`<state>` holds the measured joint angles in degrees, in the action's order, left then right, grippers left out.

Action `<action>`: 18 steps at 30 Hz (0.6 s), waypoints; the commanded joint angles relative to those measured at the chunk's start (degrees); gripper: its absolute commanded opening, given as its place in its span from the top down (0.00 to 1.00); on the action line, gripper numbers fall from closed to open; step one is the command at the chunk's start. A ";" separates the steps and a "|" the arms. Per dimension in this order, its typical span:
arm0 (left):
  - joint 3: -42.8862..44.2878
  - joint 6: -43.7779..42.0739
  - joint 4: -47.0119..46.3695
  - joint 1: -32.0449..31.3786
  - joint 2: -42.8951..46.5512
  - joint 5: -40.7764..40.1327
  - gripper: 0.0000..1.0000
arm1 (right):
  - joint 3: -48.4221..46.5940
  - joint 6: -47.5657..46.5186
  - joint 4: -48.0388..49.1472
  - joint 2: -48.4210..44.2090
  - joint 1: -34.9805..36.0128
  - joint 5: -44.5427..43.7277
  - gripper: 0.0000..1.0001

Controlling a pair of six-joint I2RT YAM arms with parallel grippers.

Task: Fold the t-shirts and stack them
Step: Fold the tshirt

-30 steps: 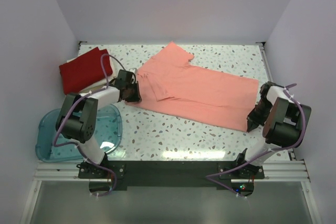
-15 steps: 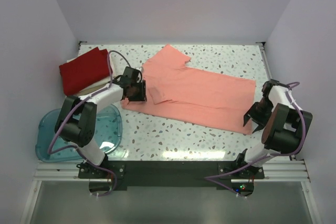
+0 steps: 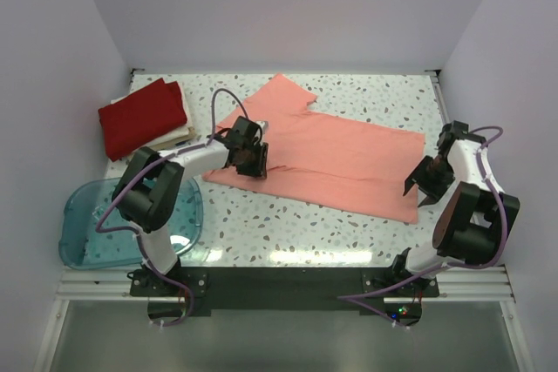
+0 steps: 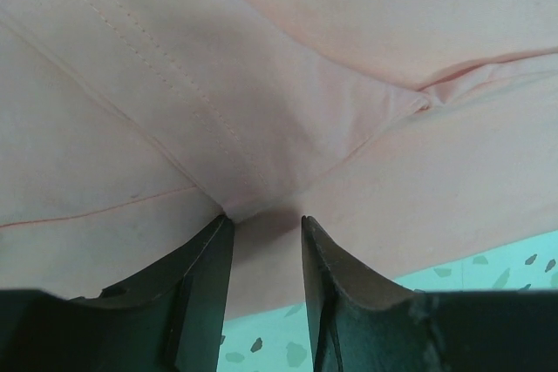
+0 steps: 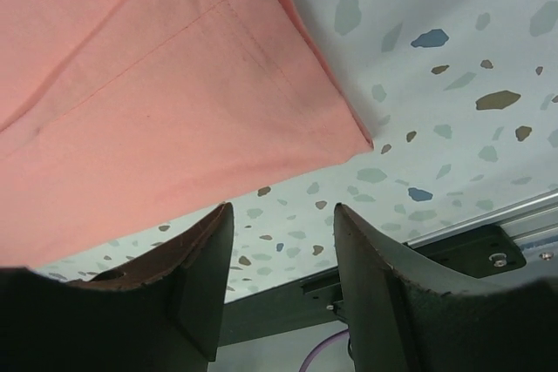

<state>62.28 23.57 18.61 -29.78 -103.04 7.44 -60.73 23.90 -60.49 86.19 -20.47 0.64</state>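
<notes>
You are just letting go on the right side: a second ago that gripper was clamped at the near edge of the salmon-pink t-shirt [image 3: 340, 158], and now it is standing open. So the lengthwise fold looks laid, and the cloth is resting flat on the speckled table [image 3: 375, 93], running from the sleeve end at the back left to the hem at the right. Your left gripper [image 4: 261, 226] has been sliding rightward, in over the sleeve end. It is now hovering with its jaws roughly half spread, the tips straddling a small pucker where the seams meet. It is touching or nearly touching the cloth but not pinching it, as far as the wrist view is showing. Your right gripper [image 5: 283, 211] is sitting just off the hem corner, jaws about half spread and holding nothing, with the corner lying just beyond the fingers. By my reading, that is leaving you the crosswise fold to make before this shirt is joining the deep red t-shirt [image 3: 139, 118], which is lying folded on the cream-white t-shirt [image 3: 173, 139] at the back left.
</notes>
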 commanded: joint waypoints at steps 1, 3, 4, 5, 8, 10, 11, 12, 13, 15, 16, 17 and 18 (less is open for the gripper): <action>3.63 0.95 -0.07 -0.45 -0.75 -2.25 0.58 | 0.26 0.71 1.34 -1.20 0.43 1.55 0.47; 4.16 0.86 0.46 -0.80 -0.93 -4.36 0.60 | 0.61 0.62 1.60 -1.29 0.52 1.55 0.48; 4.08 0.86 0.20 -0.81 -0.93 -4.98 0.60 | 0.70 0.71 1.60 -1.29 0.52 1.64 0.48; 4.08 0.77 0.02 -0.89 -1.19 -4.98 0.60 | 0.87 0.80 1.69 -1.29 0.52 1.81 0.48; 4.87 0.69 0.63 -1.07 -1.81 -6.03 0.60 | 0.96 0.80 1.78 -1.20 0.60 2.17 0.48; 5.22 0.77 0.90 -1.16 -1.90 -6.91 0.60 | 0.96 0.80 1.95 -1.20 0.69 1.99 0.48; 5.31 0.69 1.16 -1.24 -2.07 -7.26 0.60 | 0.96 0.80 1.95 -1.12 0.69 2.17 0.48; 5.22 0.60 1.25 -1.25 -2.16 -7.27 0.60 | 0.96 0.80 1.95 -1.03 0.69 2.08 0.48; 5.31 0.60 1.25 -1.25 -2.33 -7.27 0.60 | 0.96 0.80 2.04 -0.94 0.78 2.17 0.49; 5.57 0.25 1.08 -1.33 -3.12 -8.58 0.61 | 1.14 0.80 2.22 -0.85 0.78 2.26 0.49; 5.83 0.16 1.08 -1.33 -3.48 -8.67 0.63 | 1.14 0.88 2.13 -0.85 0.87 2.34 0.49; 6.01 -0.02 1.16 -1.59 -3.83 -9.02 0.67 | 1.14 0.88 2.22 -0.76 0.96 2.34 0.49; 6.53 -0.19 1.25 -1.60 -4.00 -9.37 0.69 | 1.14 0.88 2.30 -0.85 0.96 2.43 0.49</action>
<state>66.08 23.46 19.64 -30.92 -106.21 0.45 -59.75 24.10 -59.00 86.17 -19.92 2.17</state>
